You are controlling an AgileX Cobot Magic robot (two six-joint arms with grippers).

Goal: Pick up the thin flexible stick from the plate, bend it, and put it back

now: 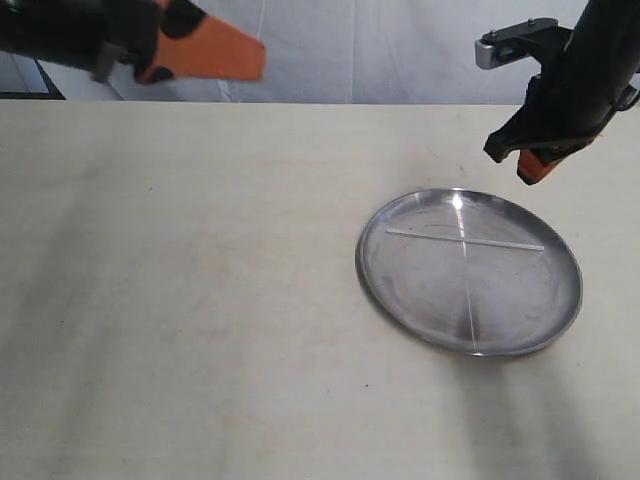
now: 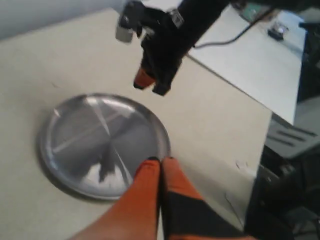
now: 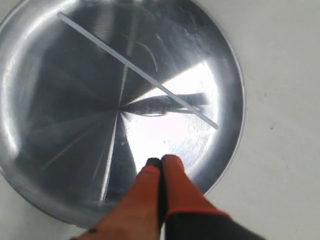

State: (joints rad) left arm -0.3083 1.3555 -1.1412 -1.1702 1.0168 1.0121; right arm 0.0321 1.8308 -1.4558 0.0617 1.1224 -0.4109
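Right gripper (image 3: 161,161) and left gripper (image 2: 160,160) hang clenched, empty; stick (image 1: 465,240) lies seemingly flat, left-to-right across the plate (image 1: 420,300).

One plate (image 1: 430,300), one stick (image 1: 465,240), two arms (image 1: 50,35) (image 1: 590,70)

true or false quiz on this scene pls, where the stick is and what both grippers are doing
1. The thin whitish translucent plastic stick lies inside the round shiny stainless-steel plate. True.
2. The right gripper is holding the stick. False: it is shut on nothing and is apart from the stick, which lies on the plate.
3. The left gripper has its jaws wide open. False: its orange fingers are pressed together.
4. In the exterior view, the plate sits on the right part of the pale table. True.
5. The stick is bent into an arc. False: it lies straight across the plate.
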